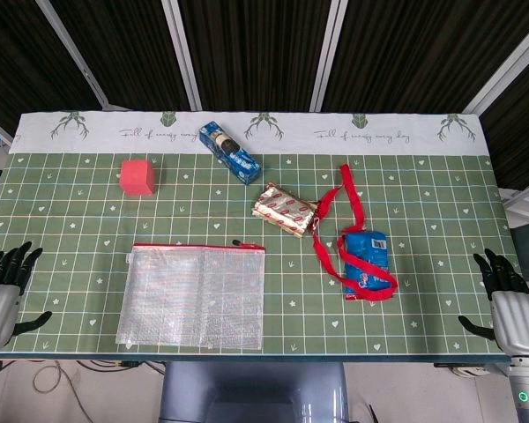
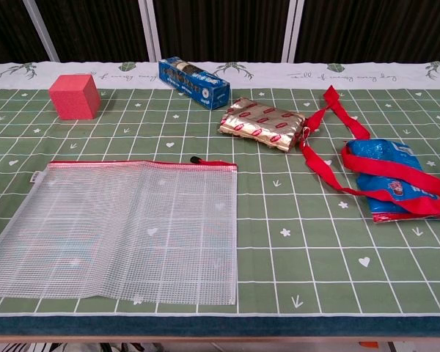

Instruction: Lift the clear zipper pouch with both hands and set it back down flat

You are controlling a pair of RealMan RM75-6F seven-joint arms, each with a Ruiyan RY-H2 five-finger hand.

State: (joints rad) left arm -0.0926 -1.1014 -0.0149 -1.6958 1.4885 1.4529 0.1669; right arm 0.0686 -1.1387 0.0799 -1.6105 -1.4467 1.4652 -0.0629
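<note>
The clear zipper pouch [image 1: 194, 295] [image 2: 121, 229] lies flat near the table's front edge, left of centre, its red zipper along the far side. My left hand [image 1: 2, 286] hovers at the table's left front corner, fingers spread and holding nothing, well left of the pouch. At the right front corner my right hand [image 1: 507, 295] is likewise spread and empty, far from the pouch. Neither hand shows in the chest view.
A pink cube [image 1: 137, 176] [image 2: 74, 96] sits at the back left. A blue box [image 1: 230, 151] [image 2: 193, 81] lies at the back centre, a gold packet [image 1: 285, 209] [image 2: 262, 123] beside it. A blue pack with a red strap [image 1: 365, 262] [image 2: 390, 180] lies on the right.
</note>
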